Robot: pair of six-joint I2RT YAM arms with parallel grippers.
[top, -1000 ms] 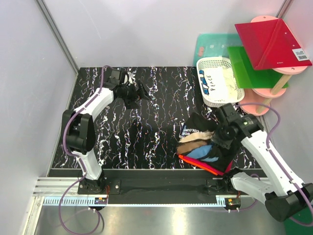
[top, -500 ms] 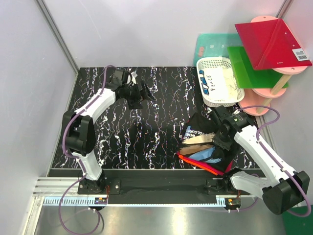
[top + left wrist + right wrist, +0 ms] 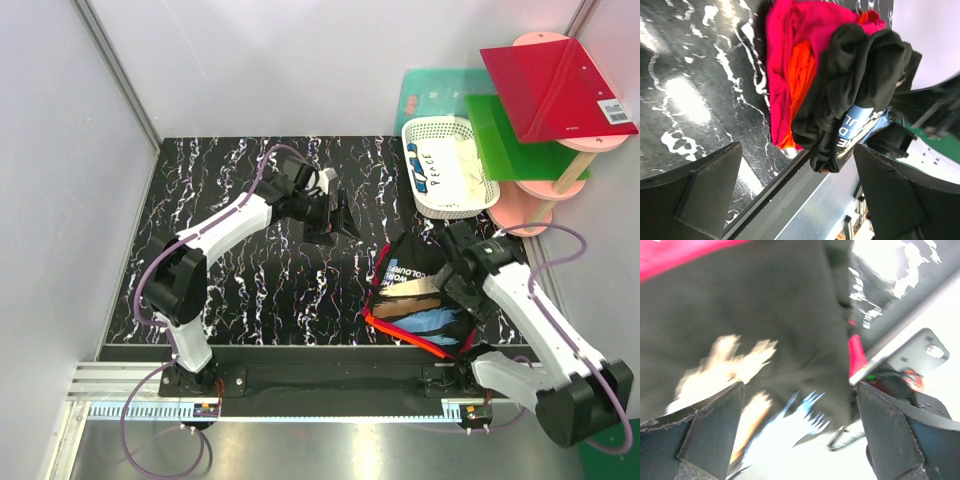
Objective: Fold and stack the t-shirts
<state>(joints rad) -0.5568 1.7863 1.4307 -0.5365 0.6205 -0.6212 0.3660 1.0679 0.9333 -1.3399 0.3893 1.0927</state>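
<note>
Right gripper (image 3: pixel 800 385), jaws wide and empty, hangs just above the crumpled heap of black, red and orange cloth t-shirts (image 3: pixel 405 298); open left gripper (image 3: pixel 335 215) stands farther off

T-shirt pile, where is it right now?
In the top view the t-shirt pile sits near the table's front right edge, beneath the right gripper, with the white basket behind it.

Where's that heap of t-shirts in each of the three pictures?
Top external: heap, lower right.
Left wrist: heap, upper middle.
Right wrist: heap fills most of the frame.
Shared landmark: the red shirt at the heap's edge.
</note>
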